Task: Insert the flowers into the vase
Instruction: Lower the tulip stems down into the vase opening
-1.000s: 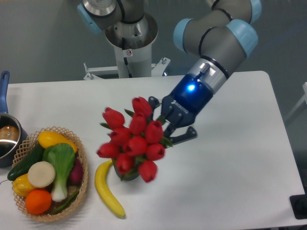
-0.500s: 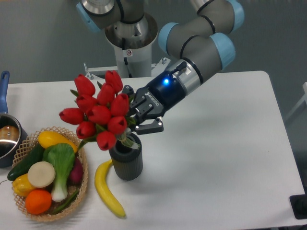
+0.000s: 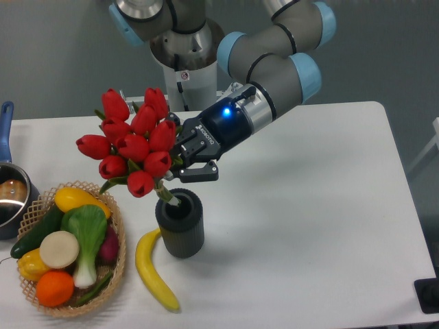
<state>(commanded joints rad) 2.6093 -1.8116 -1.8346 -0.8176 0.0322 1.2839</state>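
Note:
The flowers (image 3: 132,144) are a tight bunch of red tulips with small green leaves, held tilted to the upper left of the vase. Their stem end hangs just above the mouth of the vase (image 3: 180,223), a short dark grey ribbed cylinder standing upright on the white table. My gripper (image 3: 185,161) is shut on the flowers' stems just behind the heads, a little above the vase's mouth. The stems are mostly hidden by the heads and the fingers.
A yellow banana (image 3: 152,270) lies just left of the vase's foot. A woven basket (image 3: 118,259) with vegetables and fruit stands at the front left. A pot (image 3: 10,195) with a blue handle is at the left edge. The arm's base (image 3: 185,62) stands at the back.
The arm has swung the bunch from in front of the vase back and to the left. The vase's mouth now shows, with the stem end above it.

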